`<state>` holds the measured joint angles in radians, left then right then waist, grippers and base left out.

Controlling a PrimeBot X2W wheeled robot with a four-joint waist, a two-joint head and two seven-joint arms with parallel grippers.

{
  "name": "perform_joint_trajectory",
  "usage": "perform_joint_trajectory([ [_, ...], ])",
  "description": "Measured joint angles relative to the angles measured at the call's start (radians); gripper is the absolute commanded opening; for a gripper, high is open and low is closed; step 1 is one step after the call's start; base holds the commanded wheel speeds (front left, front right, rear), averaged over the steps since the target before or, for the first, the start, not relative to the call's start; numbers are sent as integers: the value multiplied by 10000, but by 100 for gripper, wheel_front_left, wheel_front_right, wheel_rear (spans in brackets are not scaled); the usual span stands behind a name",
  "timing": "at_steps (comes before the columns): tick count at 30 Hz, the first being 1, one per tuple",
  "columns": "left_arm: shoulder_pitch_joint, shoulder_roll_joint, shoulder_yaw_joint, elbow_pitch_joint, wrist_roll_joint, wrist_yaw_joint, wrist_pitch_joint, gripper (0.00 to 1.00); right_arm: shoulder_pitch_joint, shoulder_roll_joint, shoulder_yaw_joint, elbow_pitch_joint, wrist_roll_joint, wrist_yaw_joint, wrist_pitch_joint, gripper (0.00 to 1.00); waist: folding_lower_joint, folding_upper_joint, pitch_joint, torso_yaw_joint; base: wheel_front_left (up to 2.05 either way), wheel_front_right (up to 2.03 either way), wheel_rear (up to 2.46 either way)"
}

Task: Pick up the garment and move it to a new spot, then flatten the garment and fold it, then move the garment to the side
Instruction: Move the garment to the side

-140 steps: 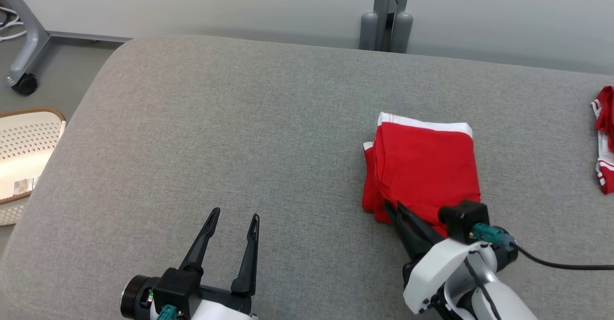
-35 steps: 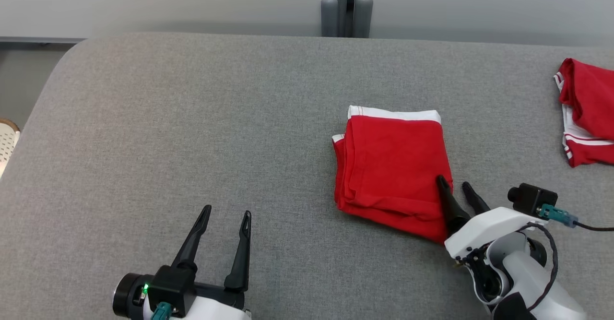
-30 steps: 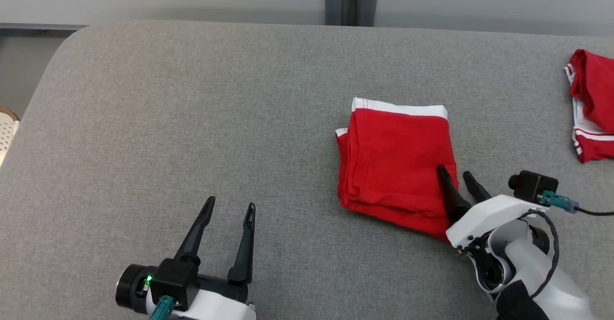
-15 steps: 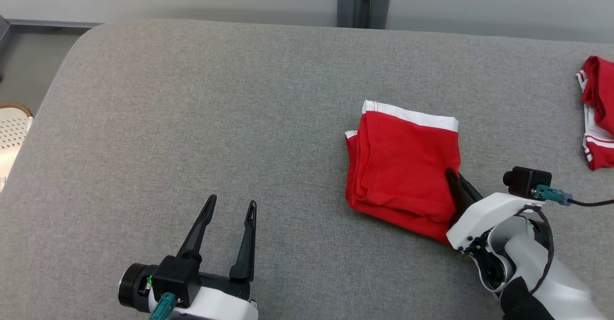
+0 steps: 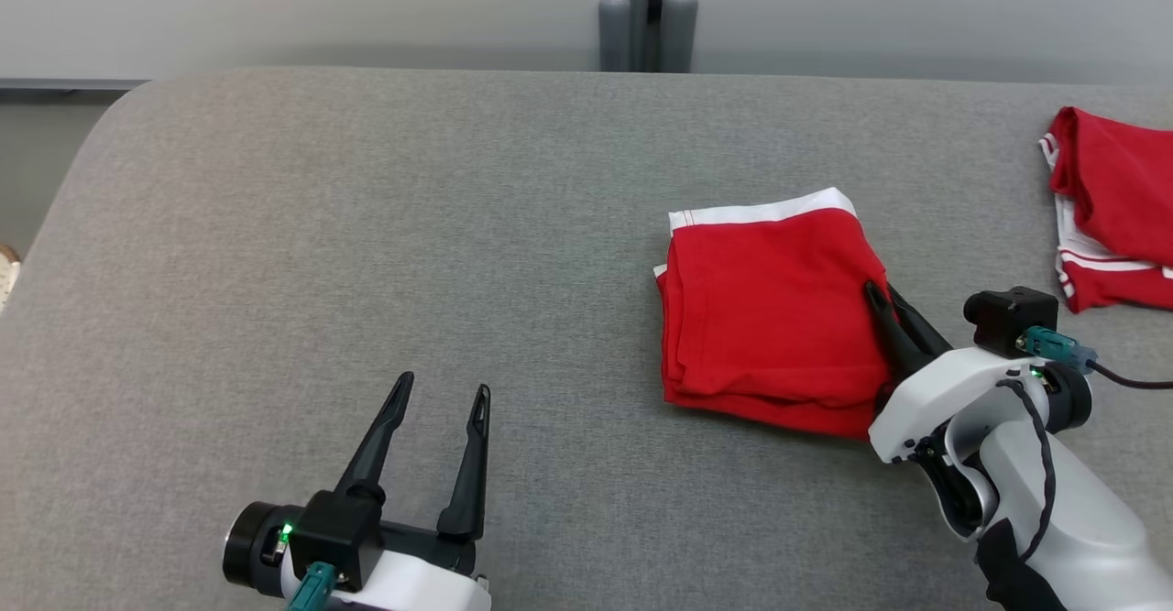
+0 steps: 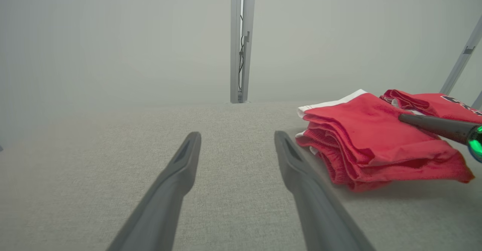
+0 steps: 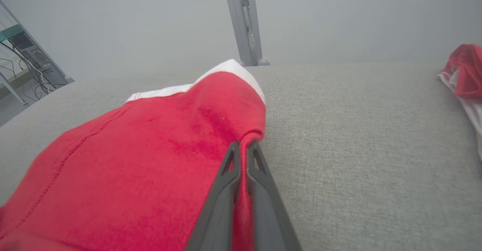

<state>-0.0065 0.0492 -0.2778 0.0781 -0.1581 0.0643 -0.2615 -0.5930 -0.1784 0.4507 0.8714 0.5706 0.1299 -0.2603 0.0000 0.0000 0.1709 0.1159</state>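
1. Grey cushion (image 5: 367, 226): carries the folded garment (image 5: 770, 318), right of centre.
2. Garment: right edge now raised; the sideways move is probably starting.
3. Right gripper (image 5: 882, 298): spread a second ago, now pinching that edge.
4. Left gripper (image 5: 444, 384): spread, lower left.

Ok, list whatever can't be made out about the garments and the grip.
- Head view: second red garment is cut off by the right edge.
- Head view: near corner of folded garment is hidden behind right gripper and wrist.
- Right wrist view: number of layers pinched, hidden by top layer.
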Motion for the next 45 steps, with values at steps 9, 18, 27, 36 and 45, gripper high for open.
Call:
perform_joint_trajectory([
  [9, -90, 2, 347, -182, 293, -199, -2, 100, 404, 454, -1089, -888, -1812, 8, -12, 0, 0, 0, 44, -788, 0, 0, 0],
  [18, -198, 35, 504, -276, 570, -420, 0, 100, 806, 926, -1555, -1553, -2637, 8, -13, 0, 0, 0, 154, -2065, 0, 0, 0],
  [27, -347, 134, 594, -301, 754, -548, -2, 100, 915, 1116, -1630, -1787, -2897, 8, -12, 0, 0, 0, 383, -3264, 0, 0, 0],
  [36, -890, 245, 497, -366, 976, -802, -2, 100, 377, 867, -1592, -1946, -3200, 8, -12, 0, 0, 0, 1116, -3580, 0, 0, 0],
  [45, -1864, 305, 125, -857, 1235, -1097, -2, 100, -1259, -263, -1697, -2268, -3622, 10, -12, 0, 0, 0, 2138, -2999, 0, 0, 0],
])
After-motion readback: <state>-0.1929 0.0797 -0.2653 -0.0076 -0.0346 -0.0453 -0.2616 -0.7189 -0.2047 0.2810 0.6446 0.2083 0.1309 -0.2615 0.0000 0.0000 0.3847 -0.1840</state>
